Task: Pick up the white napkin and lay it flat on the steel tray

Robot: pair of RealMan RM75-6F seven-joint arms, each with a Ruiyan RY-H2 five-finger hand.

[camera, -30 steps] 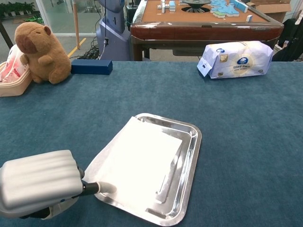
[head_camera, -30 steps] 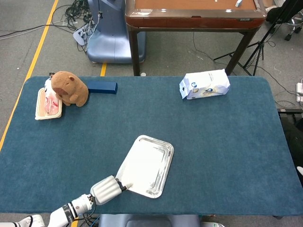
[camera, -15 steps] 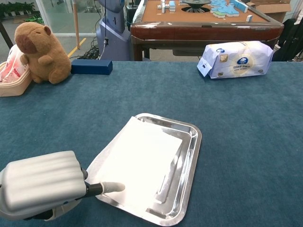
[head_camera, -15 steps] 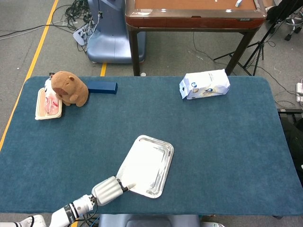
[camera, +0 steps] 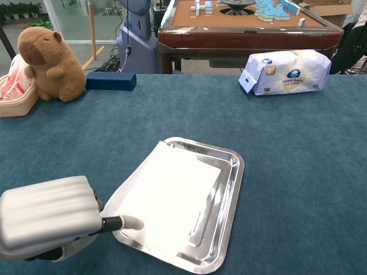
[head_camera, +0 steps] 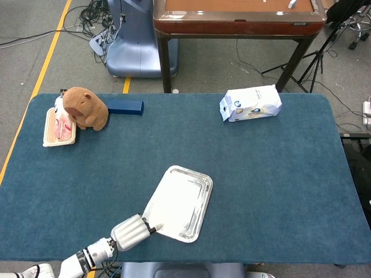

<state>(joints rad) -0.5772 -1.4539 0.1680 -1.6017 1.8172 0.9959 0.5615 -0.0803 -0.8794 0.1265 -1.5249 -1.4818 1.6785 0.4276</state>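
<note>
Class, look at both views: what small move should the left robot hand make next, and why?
Probably lift the left robot hand away. The white napkin already lies flat on the steel tray, with only a fingertip resting on its near corner; the left edge overhangs the rim slightly.

This looks like a robotics lab or test hall, not a home. The work surface is a table (head_camera: 278, 174) covered in blue felt, standing on a bare grey floor marked with a yellow line (head_camera: 43, 69). Loose cables (head_camera: 95, 14) sprawl across that floor beside the blue-grey base of a machine (head_camera: 130, 40). Behind sits a brown mahjong table (camera: 249, 20) with tiles on top, and a black tripod stand (head_camera: 310, 55) is planted at the right.
</note>
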